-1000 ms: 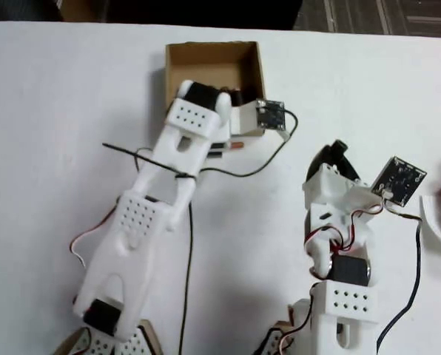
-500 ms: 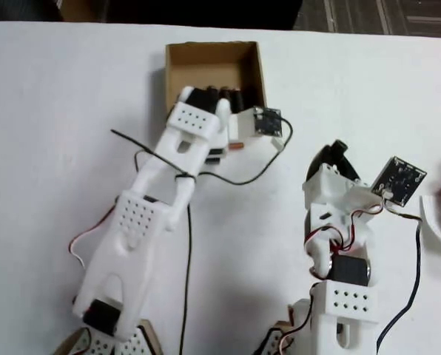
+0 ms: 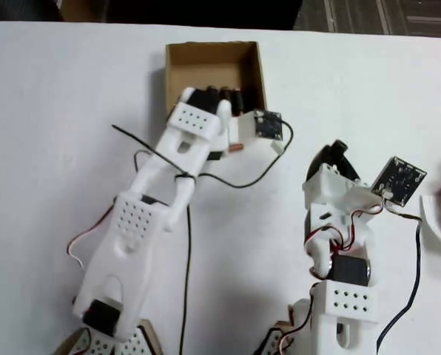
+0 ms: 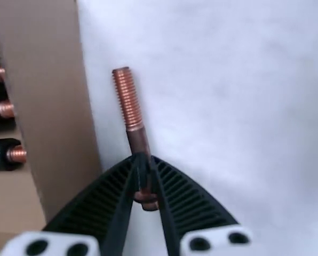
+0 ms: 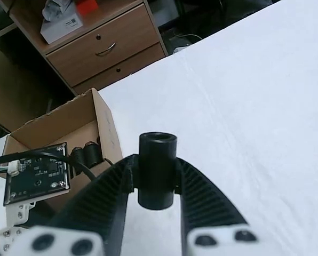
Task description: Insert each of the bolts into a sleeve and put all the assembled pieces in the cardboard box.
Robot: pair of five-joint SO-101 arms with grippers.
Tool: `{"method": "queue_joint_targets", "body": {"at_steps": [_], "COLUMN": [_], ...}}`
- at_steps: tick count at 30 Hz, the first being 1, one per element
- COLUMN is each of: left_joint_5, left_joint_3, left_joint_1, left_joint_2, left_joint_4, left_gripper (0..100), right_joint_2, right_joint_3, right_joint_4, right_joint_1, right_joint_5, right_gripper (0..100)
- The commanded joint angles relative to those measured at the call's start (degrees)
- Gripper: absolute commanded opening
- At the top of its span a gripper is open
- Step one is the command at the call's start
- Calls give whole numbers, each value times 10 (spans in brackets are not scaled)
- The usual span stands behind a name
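Since a second ago the left arm has turned slightly at the wrist, so its camera board has slipped a little nearer beside the near right corner of the cardboard box (image 3: 213, 50). The right arm has not moved. The left claw (image 4: 143, 181) is almost pressed together, its black fingers (image 4: 172, 186) pinching the plain shank of a copper bolt (image 4: 129, 106) close to its head, with the threaded end pointing out past the tips. The bolt lies just outside the box's near wall, over the white worktop (image 3: 58, 111); whether it touches the surface cannot be told. Inside the box, assembled pieces (image 4: 7, 154) lie side by side, black sleeves with copper bolt ends poking out. The right claw (image 5: 156, 186) is well apart to the right and nearer. It is spread only as far as the black sleeve (image 5: 158, 160) it grips, which stands upright with its open bore on top.
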Motion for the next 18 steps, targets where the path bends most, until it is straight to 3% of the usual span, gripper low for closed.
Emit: {"method": "queue_joint_targets", "body": {"at_steps": [1,5,11,18], "left_joint_5": [-5,-4,-3,-4], "left_joint_3": [14,14,8,-70], "left_joint_1": [-10,-10,-24,-25], "left_joint_2": [-5,-5,-13,-22], "left_joint_4": [29,46,19,51], "left_gripper": [88,177,165,159], "right_joint_2": [-18,-18,-18,-18], "right_joint_3": [-6,-6,-6,-6], "right_joint_4": [-13,-13,-13,-13], "right_joint_1": [3,3,3,3], "right_joint_5": [3,3,3,3], "right_gripper": [20,20,20,20]}}
